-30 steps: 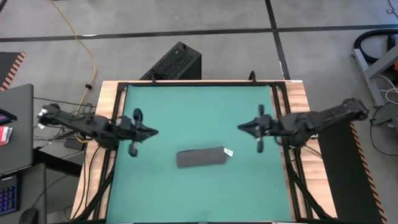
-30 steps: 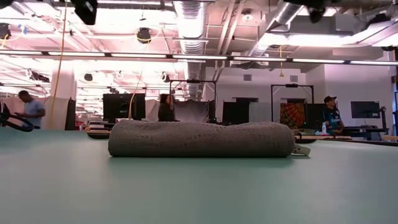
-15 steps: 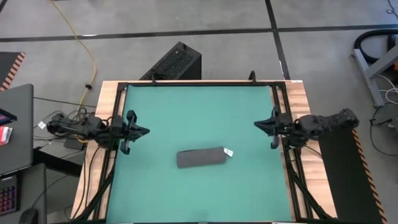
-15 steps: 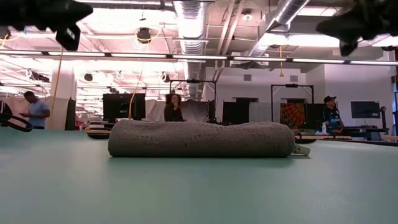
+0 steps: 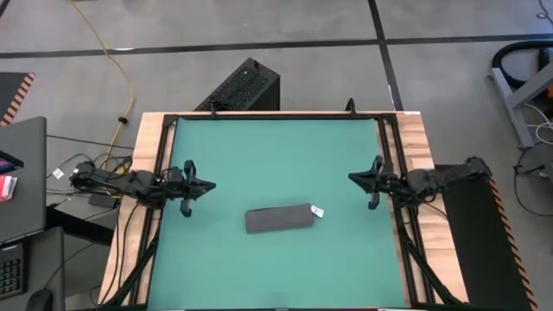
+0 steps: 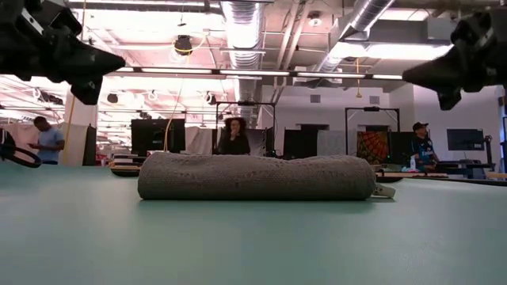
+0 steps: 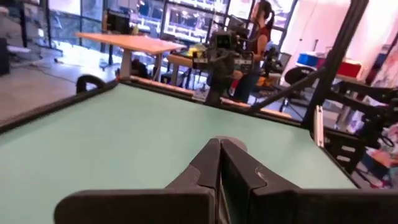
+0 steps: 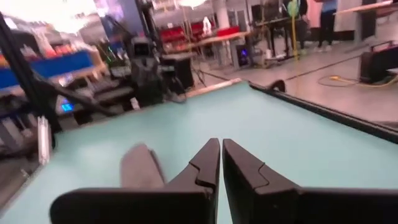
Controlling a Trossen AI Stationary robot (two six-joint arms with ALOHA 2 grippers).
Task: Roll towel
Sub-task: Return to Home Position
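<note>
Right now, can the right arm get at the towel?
Probably yes. The right tool hangs slightly open near the right edge of the mat, apart from the towel, with only bare mat between them. The left tool waits at the opposite edge.

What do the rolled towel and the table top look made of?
Towel: soft woven or terry cloth, matte dark grey; its nubby, looped surface shows in the low view. Table top: smooth green mat, perhaps rubber or vinyl; even, slight sheen.

We see bare mat (image 5: 276, 147) all round the towel (image 5: 278, 218), the only obstacle on it. The left gripper (image 5: 210, 184) and right gripper (image 5: 352, 177) hang at the side edges, well apart from it.
</note>
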